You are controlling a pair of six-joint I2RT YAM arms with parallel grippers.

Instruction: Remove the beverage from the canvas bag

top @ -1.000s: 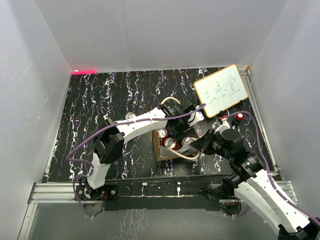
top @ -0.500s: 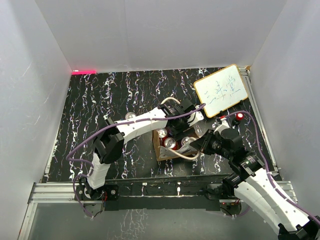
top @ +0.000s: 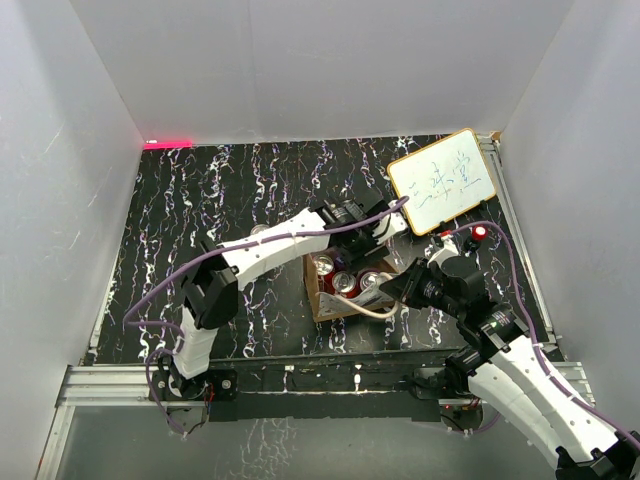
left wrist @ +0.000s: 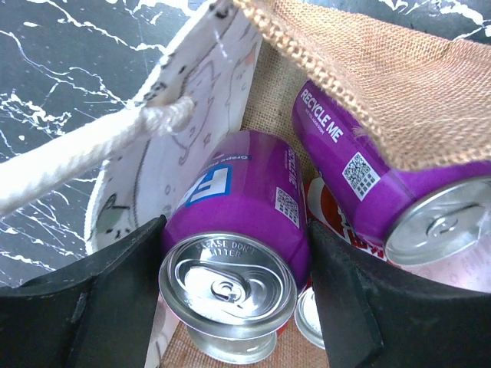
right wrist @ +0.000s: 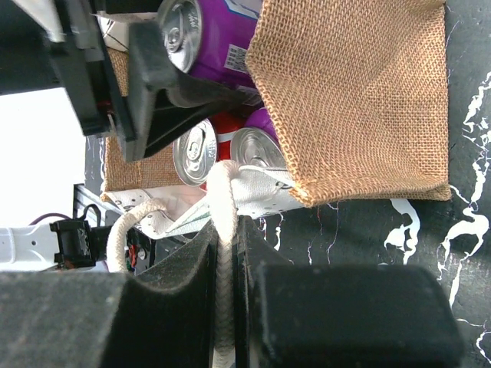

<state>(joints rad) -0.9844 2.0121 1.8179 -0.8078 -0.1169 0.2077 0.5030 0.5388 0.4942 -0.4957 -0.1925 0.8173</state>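
L gripper (left wrist: 230, 295) clamped across purple can (left wrist: 238, 207), lid end toward wrist, long axis running into canvas bag (right wrist: 360, 100), approx. half inside at mouth; R gripper (right wrist: 225, 253) pinched on cream handle (right wrist: 222, 195).

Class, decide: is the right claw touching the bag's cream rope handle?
Touching. The right wrist view shows the right claw shut on the cream handle, rope pinched between both fingers.

Left gripper (left wrist: 230, 300) has lifted 1 purple can (left wrist: 239, 221) partway from canvas bag (left wrist: 399, 84).
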